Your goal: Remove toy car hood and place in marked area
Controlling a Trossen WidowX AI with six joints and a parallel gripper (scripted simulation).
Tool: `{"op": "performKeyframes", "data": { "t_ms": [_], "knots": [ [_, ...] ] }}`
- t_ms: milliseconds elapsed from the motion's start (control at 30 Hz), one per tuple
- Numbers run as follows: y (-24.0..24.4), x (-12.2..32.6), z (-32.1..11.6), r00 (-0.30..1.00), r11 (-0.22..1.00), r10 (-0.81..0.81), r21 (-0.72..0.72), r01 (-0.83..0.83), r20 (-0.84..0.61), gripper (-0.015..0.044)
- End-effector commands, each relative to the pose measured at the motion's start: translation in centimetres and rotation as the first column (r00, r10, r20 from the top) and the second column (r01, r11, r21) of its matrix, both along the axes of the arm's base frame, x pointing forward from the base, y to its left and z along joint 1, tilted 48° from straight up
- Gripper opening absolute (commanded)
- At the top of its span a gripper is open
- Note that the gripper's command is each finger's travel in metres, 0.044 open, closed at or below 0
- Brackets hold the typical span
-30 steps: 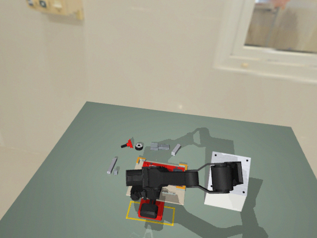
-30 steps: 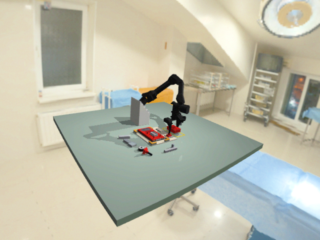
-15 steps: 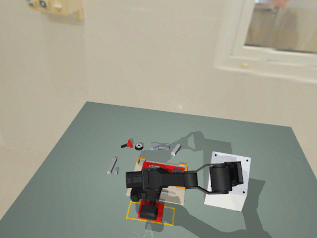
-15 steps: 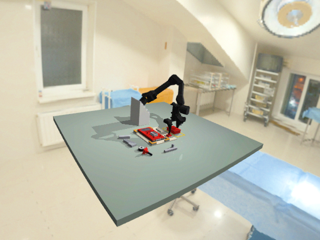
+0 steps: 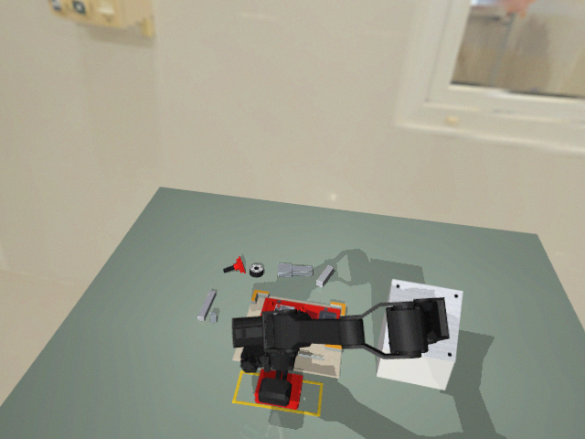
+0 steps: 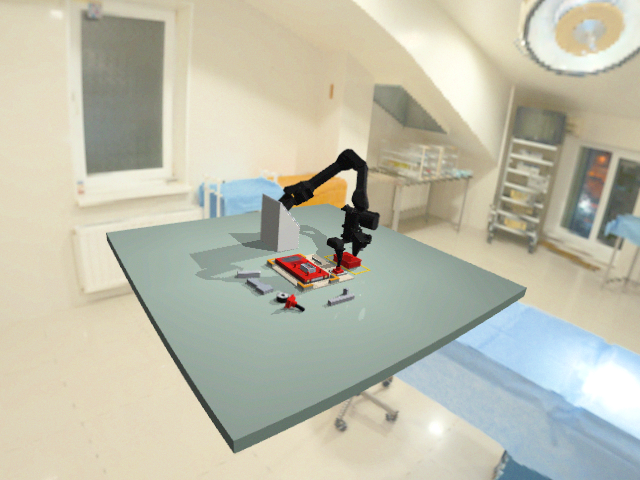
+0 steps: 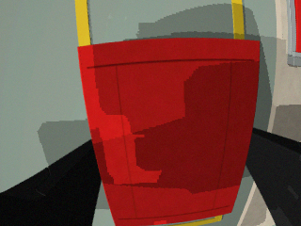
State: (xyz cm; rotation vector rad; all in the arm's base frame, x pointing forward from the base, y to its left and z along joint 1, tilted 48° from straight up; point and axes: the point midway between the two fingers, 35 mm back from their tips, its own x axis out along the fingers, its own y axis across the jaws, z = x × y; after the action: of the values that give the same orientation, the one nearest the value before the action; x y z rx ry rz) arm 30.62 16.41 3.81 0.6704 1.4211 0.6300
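Note:
The red hood [image 5: 296,385] [image 6: 347,259] [image 7: 160,104] is off the car, level and low over the marked area. In the wrist view it covers parts of the yellow outline [image 5: 322,399] [image 6: 363,271] [image 7: 83,24], whose lines come out at its top and bottom edges. I cannot tell whether it touches the table. My gripper [image 5: 279,390] [image 6: 347,260] [image 7: 172,141] is shut on the hood, one black finger at each side. The toy car's red body [image 5: 269,305] [image 6: 289,265] lies beside the area, partly hidden by the arm in the top view.
The car sits on a beige board [image 5: 325,369] with orange corner brackets. Several grey bars, a small wheel [image 5: 256,270] [image 6: 281,297] and a red and black part [image 5: 239,265] [image 6: 290,301] lie around it. A white block [image 5: 420,302] [image 6: 279,227] stands by the arm's base.

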Motion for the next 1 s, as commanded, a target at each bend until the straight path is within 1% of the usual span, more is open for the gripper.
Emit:
{"op": "performKeyframes", "data": {
  "t_ms": [0,133,267,500,967],
  "knots": [
    [0.0,0.0,0.0,1.000,1.000,0.001,0.000,-0.001,0.001,0.0341],
    [0.0,0.0,0.0,1.000,1.000,0.001,0.000,-0.001,0.001,0.0440],
    [-1.2,0.1,1.0,1.000,1.000,0.001,-0.003,-0.001,0.001,0.0440],
    [-5.2,-0.3,4.6,1.000,1.000,-0.002,-0.003,0.002,0.002,0.0440],
    [-5.3,-0.4,4.7,1.000,1.000,-0.002,-0.003,0.002,0.002,0.0440]
  ]
}}
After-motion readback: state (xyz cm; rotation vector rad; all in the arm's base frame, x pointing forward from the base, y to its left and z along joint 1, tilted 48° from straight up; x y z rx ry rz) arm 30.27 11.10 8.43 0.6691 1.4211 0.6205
